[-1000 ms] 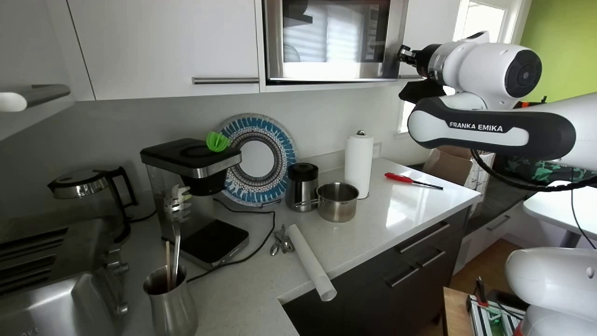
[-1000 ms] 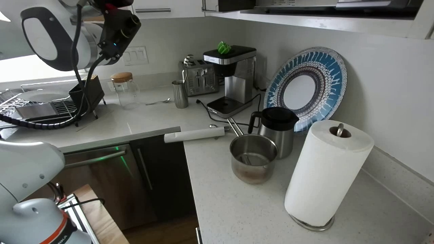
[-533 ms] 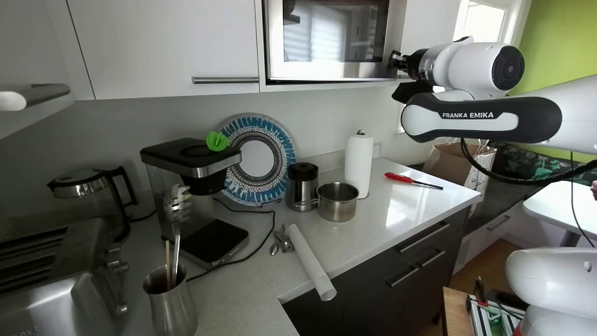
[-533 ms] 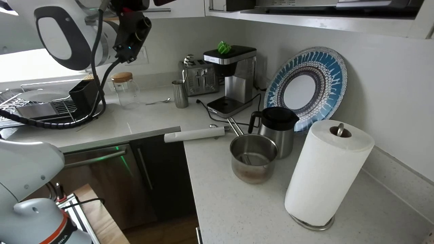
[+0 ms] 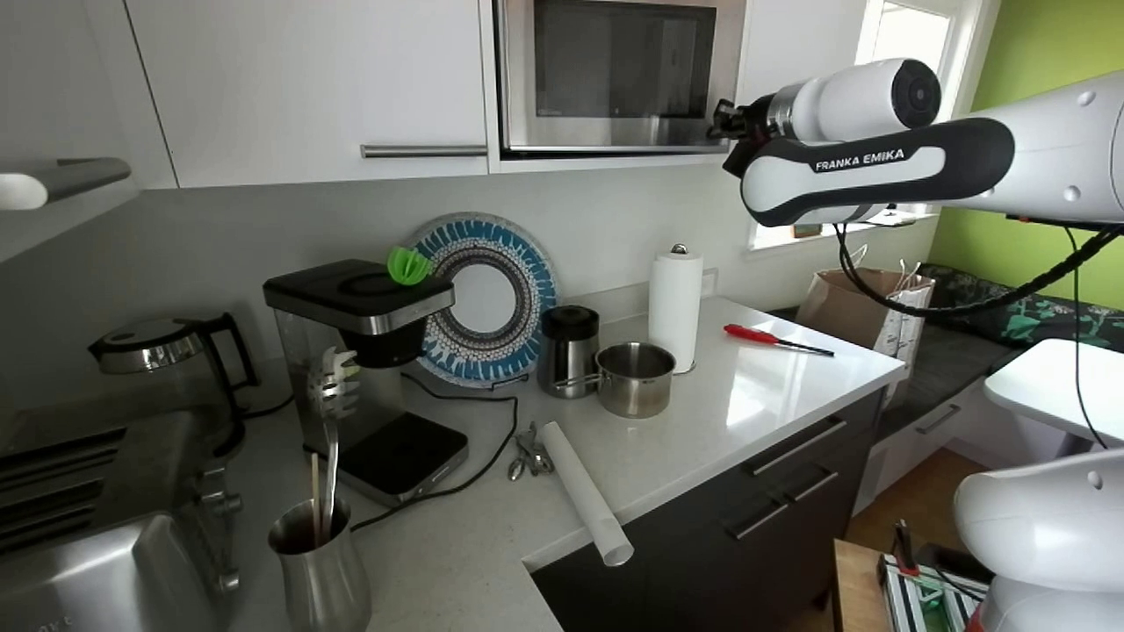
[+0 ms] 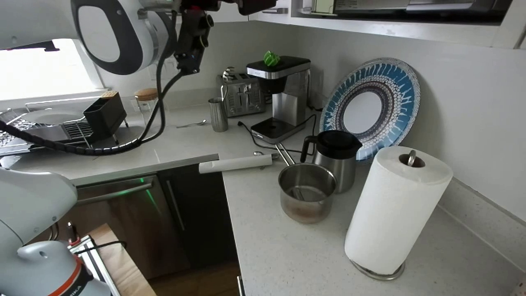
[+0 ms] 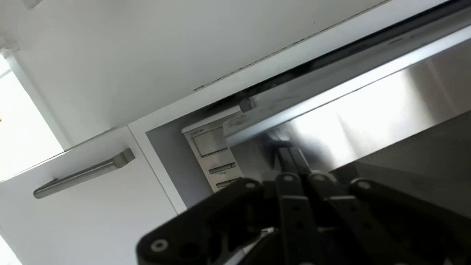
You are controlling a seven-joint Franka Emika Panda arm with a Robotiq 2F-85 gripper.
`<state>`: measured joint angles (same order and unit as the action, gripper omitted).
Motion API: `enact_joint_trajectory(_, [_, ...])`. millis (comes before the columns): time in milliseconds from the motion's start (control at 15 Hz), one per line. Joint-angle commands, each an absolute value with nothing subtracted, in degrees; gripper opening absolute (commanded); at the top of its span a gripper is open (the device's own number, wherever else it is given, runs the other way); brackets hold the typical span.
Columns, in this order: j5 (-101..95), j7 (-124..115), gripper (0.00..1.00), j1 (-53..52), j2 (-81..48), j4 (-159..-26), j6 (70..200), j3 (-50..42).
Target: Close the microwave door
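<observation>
Up along the white wall cabinets (image 5: 307, 83), got a microwave door (image 5: 622, 75) not quite shut, judging by the edge standing out past the button panel (image 7: 211, 143) in the wrist view. Probably stiff but light to swing, maybe needing a firmer shove to latch at the end. Slippery-looking steel frame (image 7: 346, 132), so expect some skidding, and don't lean on the dark glass window (image 7: 415, 162), likely the breakable bit. Wouldn't bother grabbing anything: just push straight on the frame, down low near the free edge, for the best leverage. As for position, got a clenched end effector (image 7: 298, 165) with nothing visible in its grip, right up by the frame's lower free corner, with the door dead ahead in the wrist view. Can't tell whether touching or just shy of contact.
</observation>
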<state>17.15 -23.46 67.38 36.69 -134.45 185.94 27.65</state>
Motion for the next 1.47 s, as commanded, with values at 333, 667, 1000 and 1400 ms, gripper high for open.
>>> enact_joint_trajectory(333, [15.59, -22.44, 0.0, 68.53, 27.42, -125.35, 184.32, 29.38])
enact_joint_trajectory(667, [15.28, -27.32, 0.0, 81.47, 24.0, -117.82, 176.02, 36.84])
enact_joint_trajectory(1000, [16.24, -25.72, 0.0, 81.24, 23.83, -118.03, 177.26, 36.5])
enact_joint_trajectory(1400, [15.6, -26.68, 0.0, 82.97, 20.23, -113.51, 175.45, 38.62])
